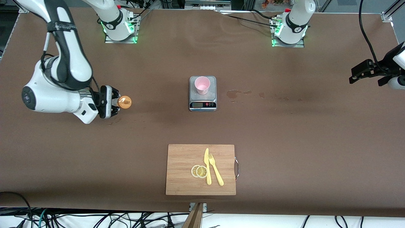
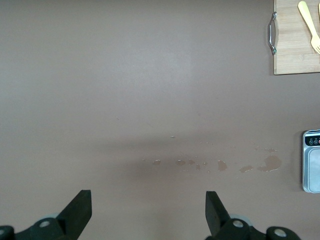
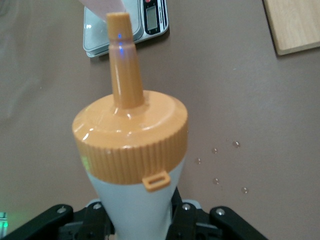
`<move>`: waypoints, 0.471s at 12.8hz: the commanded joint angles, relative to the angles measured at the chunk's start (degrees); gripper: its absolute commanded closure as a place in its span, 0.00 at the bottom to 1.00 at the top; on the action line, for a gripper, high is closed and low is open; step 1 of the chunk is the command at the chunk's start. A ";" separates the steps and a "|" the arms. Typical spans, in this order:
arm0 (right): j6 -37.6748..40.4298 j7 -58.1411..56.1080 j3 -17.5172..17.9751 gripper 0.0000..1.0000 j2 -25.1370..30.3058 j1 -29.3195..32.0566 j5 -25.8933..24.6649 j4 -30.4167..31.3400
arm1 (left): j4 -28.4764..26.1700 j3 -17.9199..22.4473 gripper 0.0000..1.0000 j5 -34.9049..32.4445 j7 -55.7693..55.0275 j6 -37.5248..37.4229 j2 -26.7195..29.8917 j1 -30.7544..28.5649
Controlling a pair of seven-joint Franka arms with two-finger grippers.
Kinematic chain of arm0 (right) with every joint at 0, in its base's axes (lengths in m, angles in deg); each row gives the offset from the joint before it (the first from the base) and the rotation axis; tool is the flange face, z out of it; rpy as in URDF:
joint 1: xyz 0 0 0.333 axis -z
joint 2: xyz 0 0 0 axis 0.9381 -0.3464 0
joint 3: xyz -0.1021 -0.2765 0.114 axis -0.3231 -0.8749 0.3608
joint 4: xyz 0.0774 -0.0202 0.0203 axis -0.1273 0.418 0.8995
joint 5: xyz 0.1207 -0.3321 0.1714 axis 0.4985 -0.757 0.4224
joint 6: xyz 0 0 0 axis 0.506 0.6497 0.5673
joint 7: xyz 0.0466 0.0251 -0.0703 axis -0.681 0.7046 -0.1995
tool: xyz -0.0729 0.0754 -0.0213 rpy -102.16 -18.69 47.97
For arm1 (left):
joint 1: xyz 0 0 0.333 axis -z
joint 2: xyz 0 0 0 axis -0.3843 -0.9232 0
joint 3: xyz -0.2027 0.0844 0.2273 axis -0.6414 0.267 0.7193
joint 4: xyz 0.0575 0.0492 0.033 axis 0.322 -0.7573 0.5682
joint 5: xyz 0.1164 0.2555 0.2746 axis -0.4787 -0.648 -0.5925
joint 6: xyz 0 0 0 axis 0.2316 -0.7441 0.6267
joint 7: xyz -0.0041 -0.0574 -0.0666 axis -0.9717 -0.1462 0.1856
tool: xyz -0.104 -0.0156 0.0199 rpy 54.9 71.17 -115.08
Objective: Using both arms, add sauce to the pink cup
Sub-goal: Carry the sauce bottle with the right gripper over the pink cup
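My right gripper point(image 1: 115, 102) was clamped on the small whitish plastic sauce bottle with the orange nozzle cap point(image 1: 124, 102), over the table's right-arm end. The pale pink tapered plastic cup point(image 1: 202, 85) stood on the grey kitchen scale point(image 1: 202, 105) mid-table. My left gripper point(image 2: 148, 210) waited, fingers spread apart.

High front overview; both wrist views perhaps sharing the scale point(image 1: 202, 93).
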 commanded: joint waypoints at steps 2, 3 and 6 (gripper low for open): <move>0.32 16.57 -0.20 0.88 5.58 -7.95 -10.68 1.90 | 1.12 -0.06 0.00 1.03 0.27 -0.60 -0.12 -0.31; 1.54 20.44 -0.02 0.88 5.85 -9.98 -12.98 1.64 | 1.12 -0.06 0.00 1.04 0.27 -0.69 -0.12 -0.31; 3.13 32.57 1.30 0.88 6.11 -16.48 -19.66 1.11 | 1.12 0.03 0.00 0.95 0.36 -0.60 -0.12 -0.31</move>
